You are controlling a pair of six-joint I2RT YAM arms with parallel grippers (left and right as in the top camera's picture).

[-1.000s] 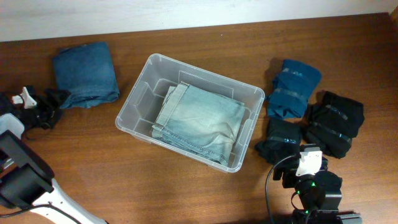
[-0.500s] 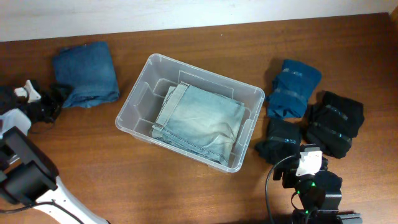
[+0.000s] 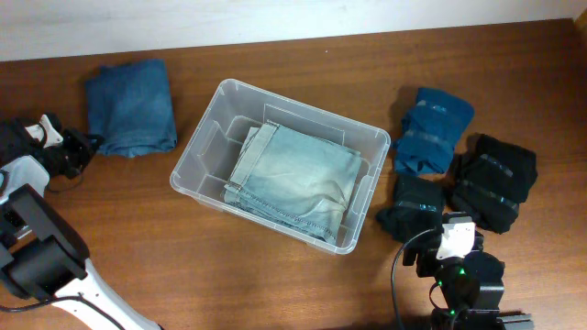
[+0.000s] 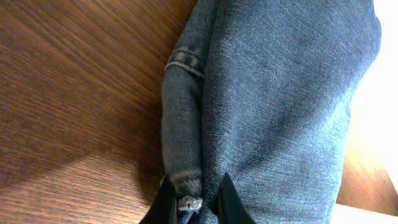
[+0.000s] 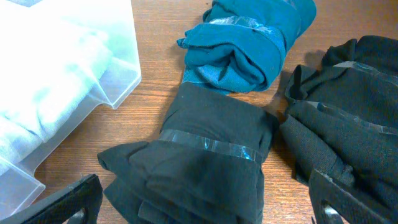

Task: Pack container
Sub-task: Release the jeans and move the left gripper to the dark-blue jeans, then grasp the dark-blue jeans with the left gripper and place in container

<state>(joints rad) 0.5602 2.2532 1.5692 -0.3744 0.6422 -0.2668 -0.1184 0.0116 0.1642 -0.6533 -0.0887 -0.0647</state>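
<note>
The clear container point(image 3: 213, 108) sits mid-table with folded light-blue jeans point(image 3: 293, 176) lying inside it. To its left lie folded dark-blue jeans point(image 3: 131, 107). My left gripper point(image 3: 81, 151) is at their left edge. In the left wrist view it point(image 4: 193, 202) is shut, pinching a hem fold of the dark-blue jeans point(image 4: 280, 99). My right gripper point(image 3: 452, 234) stands open at the front right. In the right wrist view its fingers point(image 5: 68, 202) are spread wide around the near end of a black taped bundle point(image 5: 205, 149), touching nothing.
A teal taped bundle point(image 3: 433, 128) and a larger black bundle point(image 3: 497, 179) lie right of the container, with a smaller black bundle point(image 3: 413, 209) in front of them. A corner of the container point(image 5: 118, 68) shows in the right wrist view. A white wall borders the table's far edge.
My left gripper slid in to the edge of the dark-blue jeans and closed on their fold. The right arm has not moved.
</note>
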